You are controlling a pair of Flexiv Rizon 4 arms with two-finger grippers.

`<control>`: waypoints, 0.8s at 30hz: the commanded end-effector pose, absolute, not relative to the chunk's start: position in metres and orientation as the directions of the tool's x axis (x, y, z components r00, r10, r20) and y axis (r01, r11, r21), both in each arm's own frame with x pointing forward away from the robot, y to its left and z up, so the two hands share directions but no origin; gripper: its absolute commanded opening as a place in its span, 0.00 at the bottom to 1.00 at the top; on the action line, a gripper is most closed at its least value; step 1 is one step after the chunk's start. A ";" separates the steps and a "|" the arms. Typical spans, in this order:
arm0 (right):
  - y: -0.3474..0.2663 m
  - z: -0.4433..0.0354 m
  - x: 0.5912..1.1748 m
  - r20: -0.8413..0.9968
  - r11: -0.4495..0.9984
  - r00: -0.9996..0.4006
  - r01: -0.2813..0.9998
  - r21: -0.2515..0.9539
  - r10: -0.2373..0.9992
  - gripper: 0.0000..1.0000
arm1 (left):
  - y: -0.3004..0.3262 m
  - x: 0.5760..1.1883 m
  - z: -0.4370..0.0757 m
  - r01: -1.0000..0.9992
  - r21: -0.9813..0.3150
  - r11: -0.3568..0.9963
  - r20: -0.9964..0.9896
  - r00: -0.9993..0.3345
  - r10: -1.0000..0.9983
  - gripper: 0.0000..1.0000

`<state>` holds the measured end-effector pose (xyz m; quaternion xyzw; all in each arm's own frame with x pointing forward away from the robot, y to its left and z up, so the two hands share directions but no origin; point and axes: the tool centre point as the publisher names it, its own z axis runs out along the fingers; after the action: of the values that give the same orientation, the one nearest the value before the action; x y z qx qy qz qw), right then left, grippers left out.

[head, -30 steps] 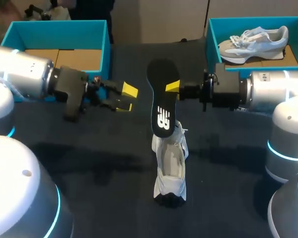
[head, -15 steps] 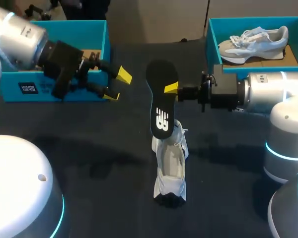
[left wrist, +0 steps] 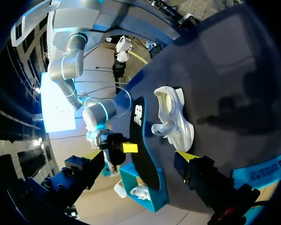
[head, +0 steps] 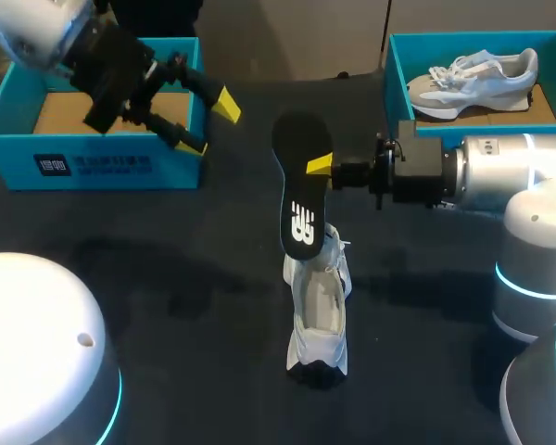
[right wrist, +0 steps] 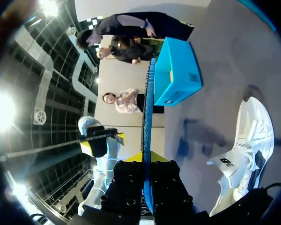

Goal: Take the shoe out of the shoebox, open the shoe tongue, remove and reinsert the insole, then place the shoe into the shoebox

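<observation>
Two arms hang over the dark table (head: 167, 278), and only one of them has anything in hand. Coming in from 3 o'clock, the right gripper (head: 321, 164) is clenched on the black insole (head: 301, 185), pinching it at the edge roughly halfway along. The right wrist view shows the insole edge-on between the two fingers. The insole is lifted off the table, its rounded toe end pointing to 12 o'clock and its printed heel end hanging towards 6 o'clock. Right below that lower end sits the white sneaker (head: 317, 315), resting on its sole a little towards 6 o'clock from the table's middle, opening up, dark heel at 6 o'clock and laces at 12 o'clock. From where I stand I cannot tell whether the insole's tip touches the shoe or hangs just above it. Up at 10 o'clock the left gripper (head: 208, 124) hovers at the near right corner of the teal shoebox (head: 93, 167), its yellow-tipped fingers spread wide and holding nothing, well apart from the insole. Over at 2 o'clock, behind the right arm, a second teal shoebox (head: 403, 69) holds another pale sneaker (head: 473, 82) lying on its side.
</observation>
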<state>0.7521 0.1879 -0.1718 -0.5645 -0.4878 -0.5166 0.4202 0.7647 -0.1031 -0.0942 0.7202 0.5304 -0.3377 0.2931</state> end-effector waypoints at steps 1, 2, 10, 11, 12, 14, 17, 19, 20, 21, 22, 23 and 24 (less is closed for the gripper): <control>0.190 -0.173 0.752 0.993 -0.173 -0.010 0.984 0.030 0.118 0.00 | -0.104 0.772 -0.076 0.952 0.024 -0.304 -0.724 0.226 0.652 1.00; 0.190 -0.173 0.752 0.993 -0.173 -0.010 0.984 0.030 0.118 0.00 | -0.103 0.774 -0.073 0.953 0.023 -0.302 -0.710 0.228 0.666 1.00; 0.190 -0.173 0.752 0.993 -0.173 -0.010 0.984 0.030 0.118 0.00 | -0.101 0.783 -0.057 0.955 0.031 -0.294 -0.643 0.244 0.726 1.00; 0.190 -0.173 0.752 0.993 -0.173 -0.010 0.984 0.030 0.118 0.00 | -0.101 0.784 -0.057 0.957 0.030 -0.290 -0.636 0.242 0.733 1.00; 0.190 -0.173 0.752 0.993 -0.173 -0.010 0.984 0.030 0.118 0.00 | -0.101 0.784 -0.056 0.957 0.030 -0.290 -0.635 0.242 0.734 1.00; 0.190 -0.173 0.752 0.993 -0.173 -0.010 0.984 0.030 0.118 0.00 | -0.102 0.785 -0.055 0.956 0.029 -0.290 -0.622 0.245 0.744 1.00; 0.190 -0.173 0.752 0.993 -0.173 -0.010 0.984 0.030 0.118 0.00 | -0.104 0.786 -0.053 0.955 0.026 -0.296 -0.613 0.249 0.750 1.00; 0.190 -0.173 0.752 0.993 -0.173 -0.010 0.984 0.030 0.118 0.00 | -0.107 0.788 -0.051 0.953 0.017 -0.301 -0.599 0.251 0.761 1.00; 0.190 -0.173 0.752 0.993 -0.173 -0.010 0.984 0.030 0.118 0.00 | -0.108 0.789 -0.051 0.953 0.013 -0.304 -0.593 0.252 0.764 1.00; 0.190 -0.173 0.752 0.993 -0.173 -0.010 0.984 0.030 0.118 0.00 | -0.110 0.790 -0.051 0.952 0.005 -0.305 -0.583 0.251 0.773 1.00; 0.190 -0.173 0.752 0.993 -0.173 -0.010 0.984 0.030 0.118 0.00 | -0.112 0.792 -0.051 0.954 -0.002 -0.300 -0.576 0.244 0.780 1.00; 0.190 -0.173 0.752 0.993 -0.173 -0.010 0.984 0.030 0.118 0.00 | -0.113 0.792 -0.050 0.954 -0.005 -0.299 -0.572 0.242 0.784 1.00; 0.190 -0.173 0.752 0.993 -0.173 -0.010 0.984 0.030 0.118 0.00 | -0.116 0.794 -0.048 0.955 -0.010 -0.297 -0.555 0.242 0.796 1.00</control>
<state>0.7520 0.1880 -0.1717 -0.5646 -0.4879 -0.5165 0.4201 0.7858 -0.1070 -0.0528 0.7586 0.5621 -0.2619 0.1997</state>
